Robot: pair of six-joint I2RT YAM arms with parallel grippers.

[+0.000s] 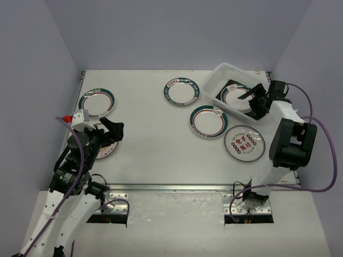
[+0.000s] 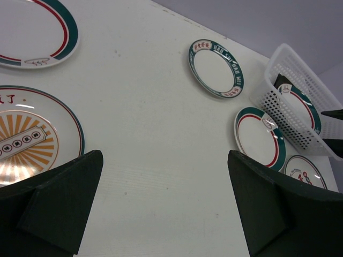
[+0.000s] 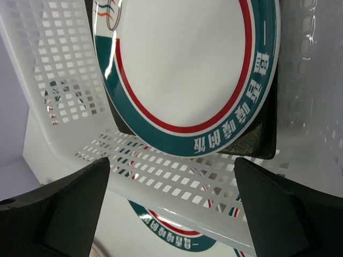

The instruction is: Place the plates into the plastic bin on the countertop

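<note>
The plastic bin [image 1: 213, 85] stands tilted at the back right of the countertop [image 1: 150, 139]. Inside it a round teal-and-red rimmed plate [image 3: 182, 69] lies on a dark square plate [image 3: 268, 134]. My right gripper [image 3: 171, 209] hangs open over the bin's near wall [image 3: 177, 176], holding nothing. Five round plates lie apart on the countertop: one at back left [image 1: 96, 101], one at back middle [image 1: 182, 91], one touching the bin's near wall [image 1: 208, 121], one with red characters [image 1: 244, 142], and one with a sunburst. My left gripper [image 2: 166, 203] is open beside the sunburst plate [image 2: 32, 139].
Grey walls close in the countertop on the left, back and right. A metal strip [image 1: 171, 187] runs along its front edge. The right arm's cable [image 1: 321, 134] loops out to the right of the bin. Bare surface lies between the two groups of plates.
</note>
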